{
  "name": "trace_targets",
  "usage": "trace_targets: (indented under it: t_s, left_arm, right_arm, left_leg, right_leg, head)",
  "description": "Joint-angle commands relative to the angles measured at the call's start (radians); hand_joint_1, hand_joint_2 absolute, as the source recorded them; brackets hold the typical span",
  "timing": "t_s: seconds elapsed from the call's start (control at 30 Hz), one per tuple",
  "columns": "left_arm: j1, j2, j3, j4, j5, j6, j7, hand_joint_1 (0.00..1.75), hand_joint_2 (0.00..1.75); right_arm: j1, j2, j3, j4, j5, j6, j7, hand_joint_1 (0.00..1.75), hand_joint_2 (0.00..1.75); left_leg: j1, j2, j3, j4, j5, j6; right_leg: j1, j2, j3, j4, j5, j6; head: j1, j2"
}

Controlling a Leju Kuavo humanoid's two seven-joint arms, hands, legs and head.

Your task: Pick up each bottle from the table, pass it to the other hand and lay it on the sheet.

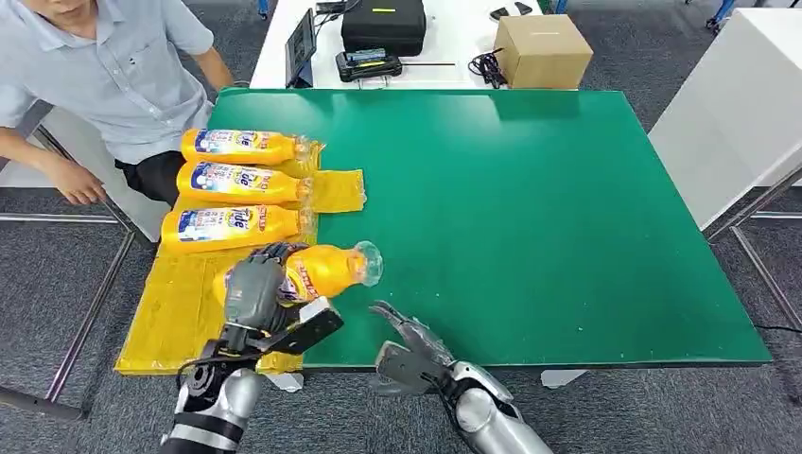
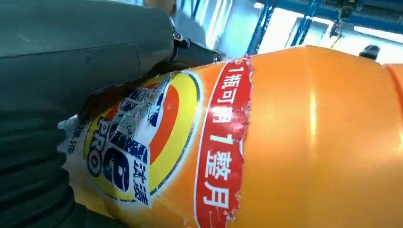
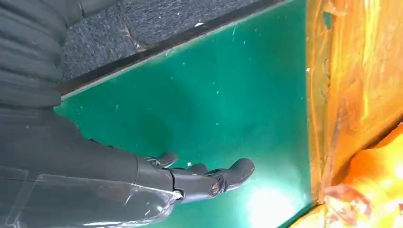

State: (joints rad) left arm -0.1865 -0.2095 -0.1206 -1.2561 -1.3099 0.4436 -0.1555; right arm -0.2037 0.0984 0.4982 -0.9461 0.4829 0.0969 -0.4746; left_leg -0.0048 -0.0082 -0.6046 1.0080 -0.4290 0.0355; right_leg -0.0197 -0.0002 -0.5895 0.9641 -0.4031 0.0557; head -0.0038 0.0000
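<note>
**Fourth bottle to be laid down beside the row**

In the head view, the orange bottle is held in the left hand at the lower left of the frame, over the near right edge of the yellow sheet. The fingers are wrapped around the labelled body, and the clear cap end points to the right, out over the green counter. Three bottles already lie in a row on the sheet, higher in the frame. The right hand is seen at the lower centre, with its fingers apart and nothing in them.

It is judged that the laying-down step is in hand. The bottle should be lowered flat, parallel to the row and just below the nearest one, without touching it. The whole body should be brought further left, so that it rests on the sheet and not on the bare counter. The fingers should be loosened only when the bottle is supported, because a round bottle may roll. A person sits at the upper left.
</note>
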Motion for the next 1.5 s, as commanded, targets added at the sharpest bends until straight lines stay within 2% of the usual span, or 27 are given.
trace_targets:
  t_s: [0.03,0.17,0.3,0.43,0.47,0.5,0.53,0.57,0.9,1.17,1.5]
  left_arm:
    - [-0.206,0.140,-0.070,0.384,-0.144,-0.040,0.098,1.75,1.75]
    - [-0.225,0.153,-0.076,0.421,-0.149,-0.075,0.097,1.75,1.75]
    - [-0.316,0.179,-0.115,0.616,-0.165,-0.193,0.094,1.75,1.75]
    - [-0.343,0.178,-0.123,0.676,-0.173,-0.153,0.115,1.75,1.75]
    - [-0.350,0.174,-0.115,0.688,-0.175,-0.142,0.129,1.64,1.75]
    - [-0.353,0.172,-0.108,0.691,-0.175,-0.138,0.137,1.43,1.75]
    - [-0.356,0.171,-0.106,0.696,-0.181,-0.144,0.150,0.21,1.75]
    - [-0.363,0.175,-0.113,0.707,-0.207,-0.146,0.174,0.00,1.75]
    - [-0.385,0.173,-0.071,0.831,-0.179,-0.280,0.164,0.00,1.75]
    - [-0.384,0.176,-0.066,0.848,-0.164,-0.297,0.129,0.00,1.75]
    - [-0.372,0.178,-0.074,0.836,-0.151,-0.291,0.099,0.00,1.75]
  right_arm:
    - [-0.017,-0.014,-0.013,0.006,-0.013,0.018,-0.020,0.00,1.75]
    - [-0.010,-0.016,-0.014,-0.002,-0.018,0.022,-0.022,0.00,1.75]
    - [-0.041,-0.006,-0.013,0.047,-0.024,0.030,-0.032,0.00,1.75]
    - [-0.051,-0.001,-0.013,0.060,-0.026,0.032,-0.039,0.00,1.75]
    - [-0.052,0.000,-0.012,0.060,-0.026,0.029,-0.041,0.00,1.75]
    - [-0.051,0.000,-0.012,0.059,-0.026,0.028,-0.042,0.00,1.75]
    - [-0.051,0.000,-0.013,0.059,-0.026,0.027,-0.042,0.00,1.75]
    - [-0.053,0.001,-0.014,0.062,-0.026,0.026,-0.041,0.00,1.75]
    - [-0.073,0.009,-0.029,0.096,-0.027,0.025,-0.044,0.00,1.75]
    - [-0.092,0.010,-0.031,0.124,-0.023,0.027,-0.049,0.00,1.75]
    - [-0.094,0.010,-0.032,0.132,-0.020,0.023,-0.054,0.00,1.75]
  left_leg:
    - [0.001,-0.001,0.004,-0.001,0.000,-0.002]
    - [0.001,-0.001,0.004,0.000,-0.001,-0.002]
    - [0.001,0.000,0.003,0.000,0.000,-0.002]
    - [0.001,0.001,0.006,-0.001,-0.001,-0.003]
    - [0.001,0.001,0.006,-0.001,0.000,-0.002]
    - [0.001,0.002,0.006,0.000,0.000,-0.002]
    - [0.000,0.002,0.006,-0.001,0.000,-0.002]
    - [0.001,0.001,0.006,-0.001,0.000,-0.003]
    - [0.001,0.004,0.014,-0.002,0.002,-0.004]
    - [0.001,0.006,0.018,-0.003,0.003,-0.006]
    - [0.000,0.003,0.020,-0.003,0.003,-0.004]
  right_leg:
    - [0.001,-0.001,0.004,-0.001,-0.001,-0.002]
    - [0.001,-0.002,0.005,0.000,-0.002,-0.003]
    - [0.001,0.000,0.003,0.000,-0.001,-0.002]
    - [0.001,0.000,0.006,0.000,-0.001,-0.003]
    - [0.001,0.000,0.006,0.000,0.000,-0.003]
    - [0.001,0.001,0.006,0.000,0.000,-0.003]
    - [0.001,0.001,0.006,0.000,0.000,-0.003]
    - [0.001,0.001,0.006,0.000,0.000,-0.003]
    - [0.001,0.004,0.013,0.000,0.002,-0.003]
    - [0.002,0.006,0.015,-0.001,0.004,-0.007]
    - [0.001,0.003,0.018,0.000,0.003,-0.005]
  head:
    - [0.000,0.000]
    - [0.000,0.000]
    - [0.000,0.000]
    - [0.000,0.000]
    - [0.000,0.000]
    - [-0.001,0.000]
    - [0.000,0.000]
    - [0.000,0.000]
    - [0.000,0.000]
    - [0.000,0.000]
    - [0.000,0.000]
